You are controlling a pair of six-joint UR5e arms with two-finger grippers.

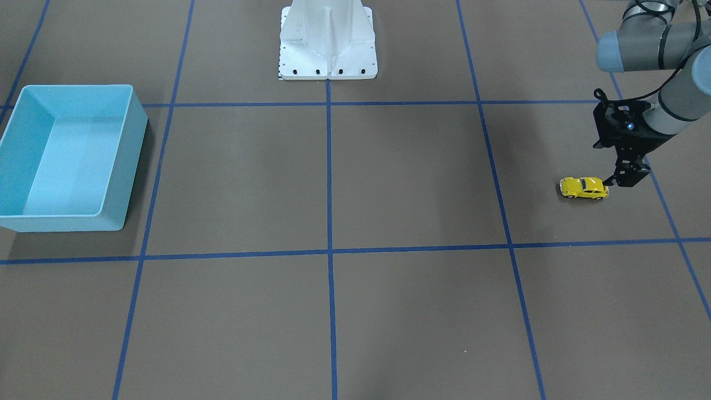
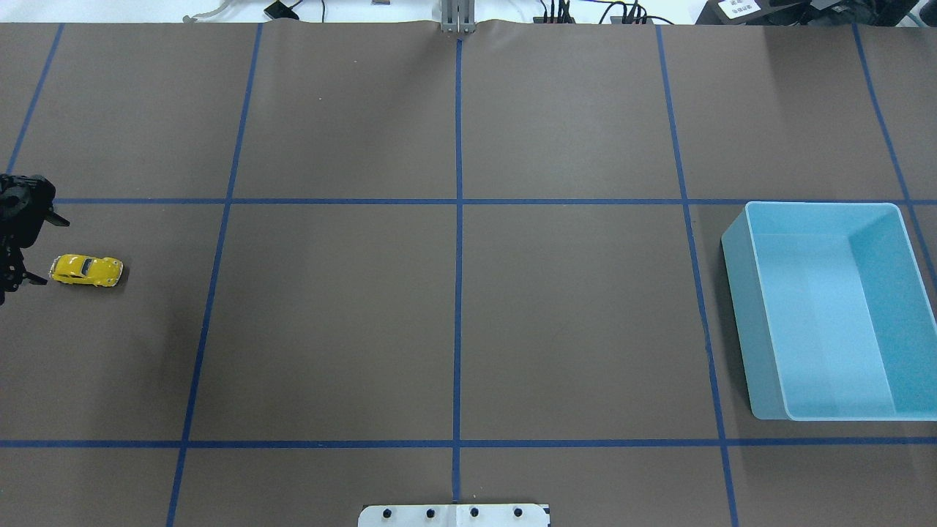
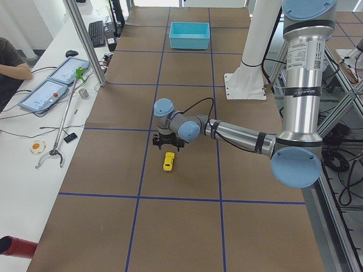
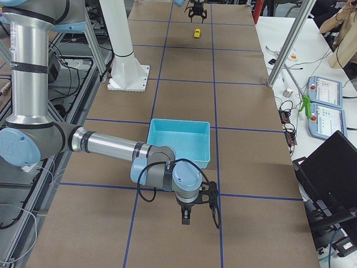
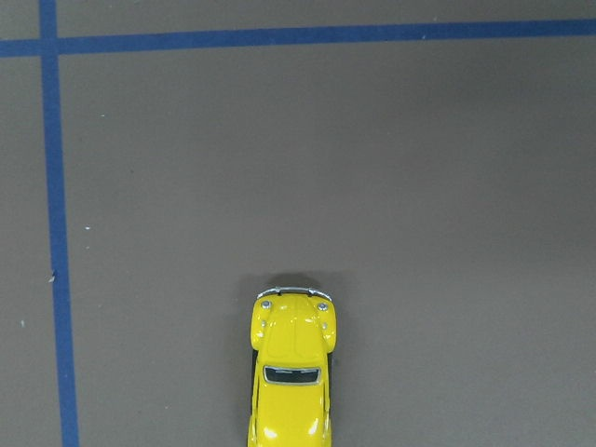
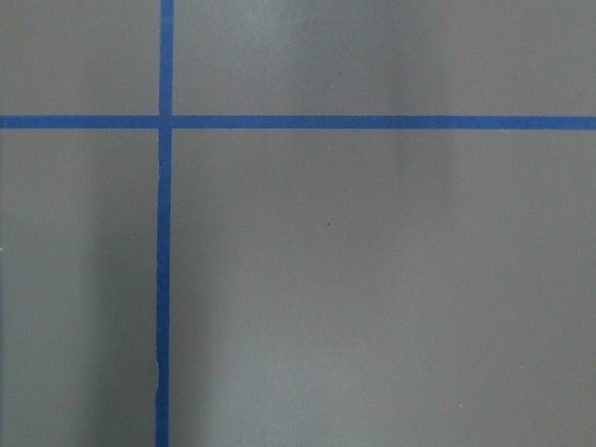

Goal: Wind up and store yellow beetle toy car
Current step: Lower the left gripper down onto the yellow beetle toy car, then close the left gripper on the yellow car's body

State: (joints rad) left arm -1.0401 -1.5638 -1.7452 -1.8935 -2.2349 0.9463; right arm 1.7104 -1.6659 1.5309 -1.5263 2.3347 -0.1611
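Observation:
The yellow beetle toy car (image 1: 583, 188) stands on its wheels on the brown table, at the far left in the overhead view (image 2: 86, 269). My left gripper (image 1: 625, 174) hovers just beside one end of the car, points down and looks open and empty. It shows at the left edge of the overhead view (image 2: 25, 249). The left wrist view has the car (image 5: 291, 372) at the bottom edge, partly cut off. My right gripper (image 4: 187, 215) shows only in the right side view, in front of the light-blue bin (image 4: 178, 139). I cannot tell whether it is open or shut.
The light-blue bin (image 2: 827, 307) is empty and stands at the table's far right end, opposite the car. The white robot pedestal (image 1: 328, 44) stands at the middle of the robot's edge. Blue tape lines (image 2: 458, 219) grid the table.

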